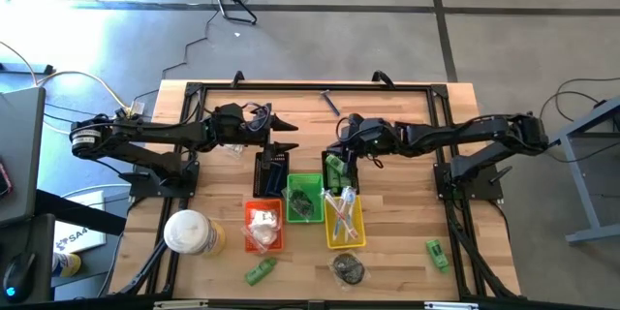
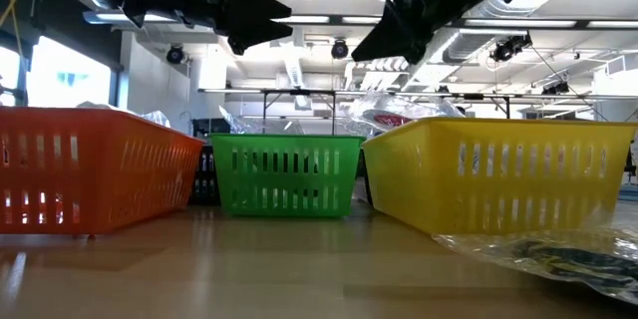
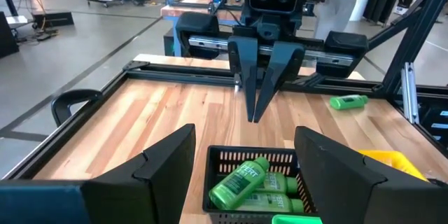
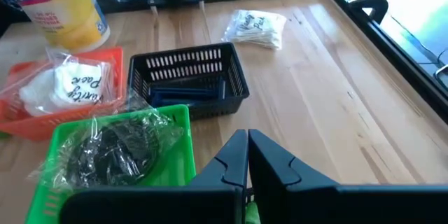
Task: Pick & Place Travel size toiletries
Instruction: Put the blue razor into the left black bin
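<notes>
While the left gripper (image 1: 287, 136) hangs wide open over bare planks, the right gripper (image 4: 246, 155) is pinched empty above a black slatted basket (image 3: 231, 159) holding glossy green plastic bottles (image 3: 239, 180); the table's far half lies open.

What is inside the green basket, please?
In the green basket lies a crumpled clear bag of dark pieces; the right wrist view shows it best. The bag covers part of the basket floor, so anything beneath it cannot be seen.
</notes>
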`<action>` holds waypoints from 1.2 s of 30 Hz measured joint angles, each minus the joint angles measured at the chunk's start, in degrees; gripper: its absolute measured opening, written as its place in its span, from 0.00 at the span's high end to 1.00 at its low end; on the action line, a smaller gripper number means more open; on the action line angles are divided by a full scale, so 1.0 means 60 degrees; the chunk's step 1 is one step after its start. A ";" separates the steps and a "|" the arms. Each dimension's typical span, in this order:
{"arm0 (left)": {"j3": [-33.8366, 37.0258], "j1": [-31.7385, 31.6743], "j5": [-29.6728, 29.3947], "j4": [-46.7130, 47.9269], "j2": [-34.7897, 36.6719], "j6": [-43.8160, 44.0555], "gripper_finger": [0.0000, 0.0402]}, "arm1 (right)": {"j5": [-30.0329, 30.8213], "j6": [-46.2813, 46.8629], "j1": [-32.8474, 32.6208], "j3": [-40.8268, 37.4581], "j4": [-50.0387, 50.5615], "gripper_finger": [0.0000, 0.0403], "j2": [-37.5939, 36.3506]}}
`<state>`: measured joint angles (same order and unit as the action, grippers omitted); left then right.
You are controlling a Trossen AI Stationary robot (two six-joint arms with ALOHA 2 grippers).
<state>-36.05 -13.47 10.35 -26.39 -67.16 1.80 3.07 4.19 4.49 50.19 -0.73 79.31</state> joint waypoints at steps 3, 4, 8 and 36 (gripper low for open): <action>0.0000 0.0000 0.0000 0.0000 0.0000 0.0000 0.40 | 0.0000 -0.0012 0.0000 0.0000 0.0000 0.98 0.0000; 0.0000 0.0000 0.0004 0.0000 0.0000 0.0000 0.40 | 0.0000 -0.0077 0.0000 0.0000 0.0003 0.99 0.0000; 0.0000 0.0000 0.0004 0.0000 0.0000 0.0000 0.40 | 0.0000 -0.0248 0.0000 0.0000 -0.0024 0.99 0.0000; 0.0003 -0.0007 -0.1590 0.0649 0.0988 -0.0957 0.40 | 0.0482 -0.0147 0.0466 0.0000 -0.0711 0.99 0.0000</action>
<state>-36.04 -13.52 0.81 -22.50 -61.23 -3.94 5.97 3.30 7.29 50.19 -4.99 79.31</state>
